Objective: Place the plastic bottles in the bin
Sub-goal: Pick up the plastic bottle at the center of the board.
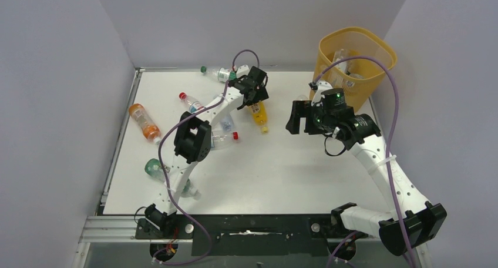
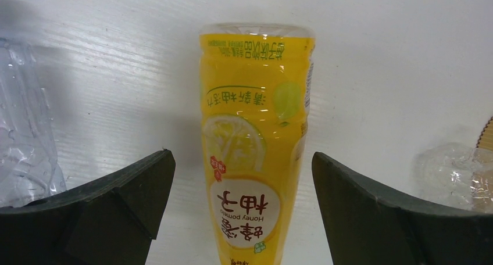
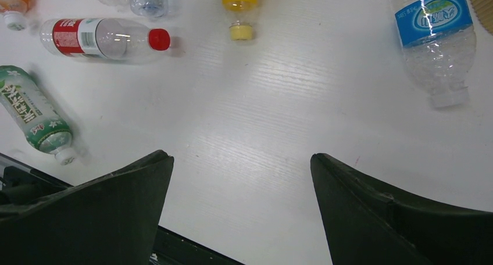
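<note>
Plastic bottles [image 1: 144, 121] lie scattered over the left half of the table [image 1: 282, 180], and the bin [image 1: 358, 31] stands at its far right corner. Toward the middle, a yellow bottle [image 2: 253, 131] lies flat between the wide-open jaws of the left gripper [image 2: 243, 160], which do not touch it. Its long axis runs far to near across their closing line, cap nearest, while the right gripper [image 3: 241, 160] hangs open and empty to its right.

Honey pomelo bottle [image 2: 256, 149] is showing yellow, citrus-slice print; water bottle [image 3: 436, 38] is wearing a blue label; bin [image 1: 361, 86] is showing yellow-orange.
</note>
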Controlling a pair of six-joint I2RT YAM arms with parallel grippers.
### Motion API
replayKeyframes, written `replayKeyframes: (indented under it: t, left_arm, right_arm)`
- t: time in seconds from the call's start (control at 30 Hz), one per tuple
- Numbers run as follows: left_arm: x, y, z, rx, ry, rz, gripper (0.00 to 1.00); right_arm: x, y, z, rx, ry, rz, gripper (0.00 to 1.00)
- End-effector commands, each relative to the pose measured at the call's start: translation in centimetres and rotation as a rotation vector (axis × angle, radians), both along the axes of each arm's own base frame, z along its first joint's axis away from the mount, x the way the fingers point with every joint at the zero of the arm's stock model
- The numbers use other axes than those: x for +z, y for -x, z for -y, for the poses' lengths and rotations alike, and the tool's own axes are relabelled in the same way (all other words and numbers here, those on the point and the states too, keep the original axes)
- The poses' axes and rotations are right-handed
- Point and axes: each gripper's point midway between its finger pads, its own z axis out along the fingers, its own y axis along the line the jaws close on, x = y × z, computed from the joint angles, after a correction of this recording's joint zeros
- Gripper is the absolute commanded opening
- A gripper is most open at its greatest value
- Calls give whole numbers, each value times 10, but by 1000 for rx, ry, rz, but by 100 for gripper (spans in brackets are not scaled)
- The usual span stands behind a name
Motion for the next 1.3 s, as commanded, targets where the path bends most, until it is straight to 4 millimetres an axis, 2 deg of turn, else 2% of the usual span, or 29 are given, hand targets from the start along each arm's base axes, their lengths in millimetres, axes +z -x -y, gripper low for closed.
replayKeyframes:
  t: [0.0,0.47,0.57,0.7,0.83,1.0,1.2,1.27]
  left_arm:
    - [20,-15,2,-2,14,68,90]
    - [3,-17,4,-20,0,51,87]
    - [3,-17,3,-24,0,50,79]
    - [9,-14,3,-33,15,49,53]
    - [23,-8,1,-53,22,56,40]
    - [60,12,-1,-92,56,72,38]
    - [113,57,5,-176,221,118,38]
    - [123,77,4,-200,262,117,38]
  right_arm:
    - [16,-5,-7,23,-33,68,93]
    - [11,-3,-8,22,-38,55,93]
    - [10,-3,-8,21,-40,53,93]
    - [9,-3,-9,19,-40,48,93]
    - [5,-2,-11,19,-38,40,93]
    - [6,-3,-12,21,-32,39,93]
    - [16,1,-26,49,-80,56,93]
    - [20,5,-34,63,-114,62,93]
